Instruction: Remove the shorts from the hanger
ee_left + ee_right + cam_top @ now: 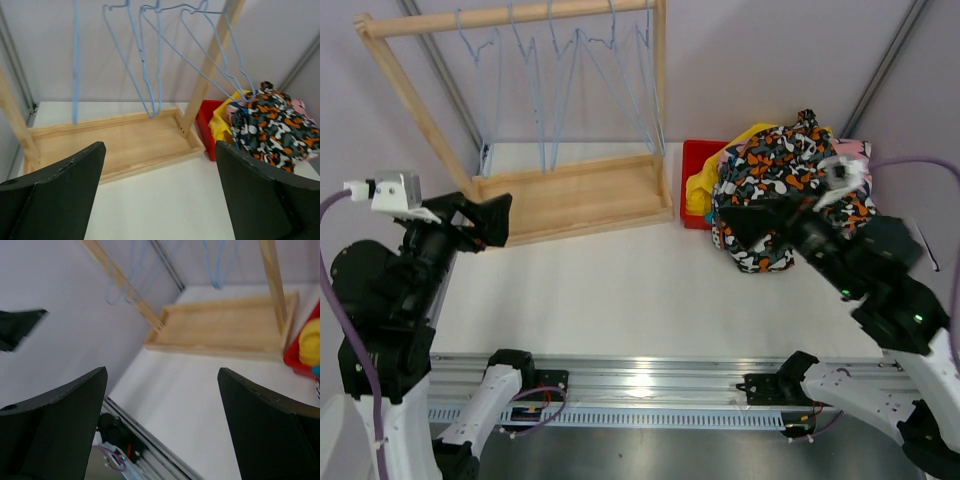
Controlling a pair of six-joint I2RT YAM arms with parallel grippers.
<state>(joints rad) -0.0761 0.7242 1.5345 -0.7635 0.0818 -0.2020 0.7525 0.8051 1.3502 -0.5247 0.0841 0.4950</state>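
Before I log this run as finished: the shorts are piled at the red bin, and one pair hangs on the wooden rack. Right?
No pair hangs on the wooden rack: its blue hangers are all bare, as the top external view shows. The shorts are piled at the red bin.

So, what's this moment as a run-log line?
hangers: bare | shorts: heaped on red bin | left gripper: open, empty | right gripper: open, empty
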